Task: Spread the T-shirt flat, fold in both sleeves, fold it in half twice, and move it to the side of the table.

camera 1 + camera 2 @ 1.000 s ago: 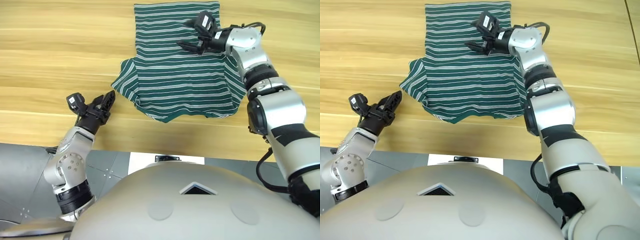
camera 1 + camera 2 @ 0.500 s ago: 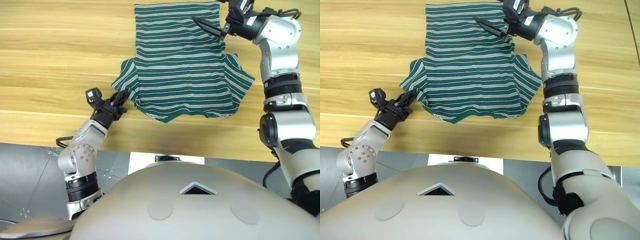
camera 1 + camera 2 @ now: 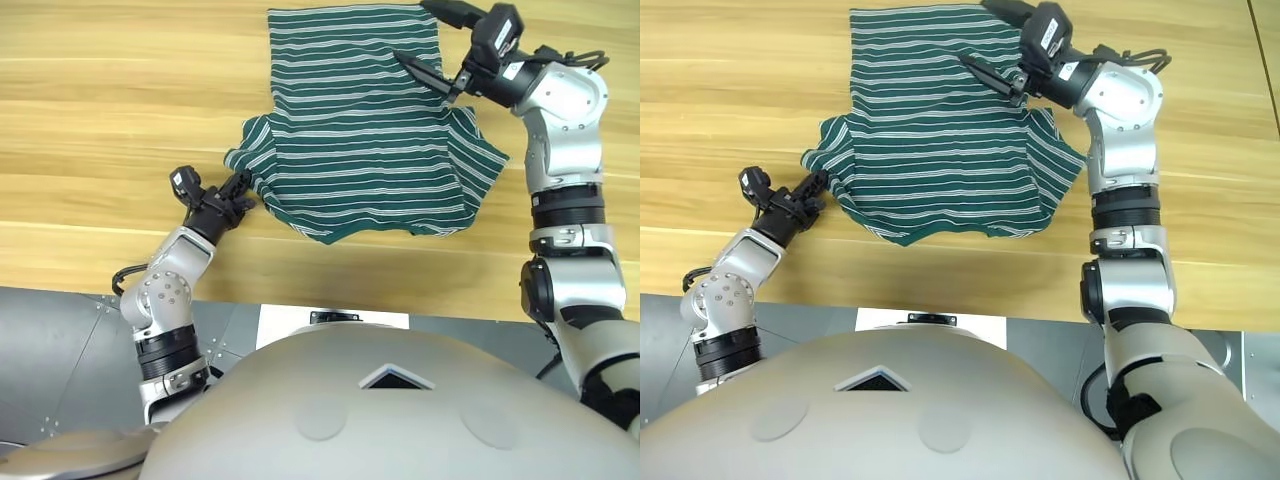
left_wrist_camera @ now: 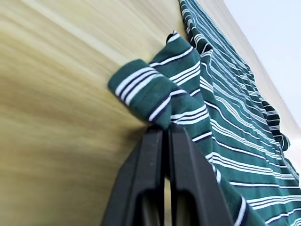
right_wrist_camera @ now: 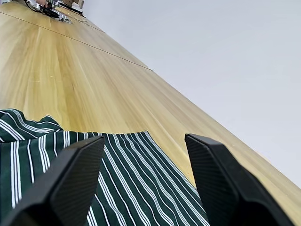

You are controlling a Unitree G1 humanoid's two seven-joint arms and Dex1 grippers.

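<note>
A green T-shirt with white stripes (image 3: pixel 360 140) lies on the wooden table (image 3: pixel 100 100), its hem at the far side and its collar toward me. Its left sleeve (image 4: pixel 150 94) is bunched and curled; the right sleeve (image 3: pixel 480 155) lies spread out. My left gripper (image 3: pixel 240 188) sits low at the left sleeve, shut on the sleeve's edge (image 4: pixel 164 129). Over the shirt's far right part hovers my right gripper (image 3: pixel 430 42), wide open with nothing between its fingers (image 5: pixel 75 183).
The table's front edge (image 3: pixel 400 300) runs just below the collar, with grey floor beyond it. Bare wood stretches left and right of the shirt. Small dark items with cables (image 5: pixel 51 9) lie at the table's distant end.
My left gripper has moved in to the left sleeve and shut on it. My right gripper has lifted off the shirt's middle and swung to the far right; the right sleeve now lies spread.
</note>
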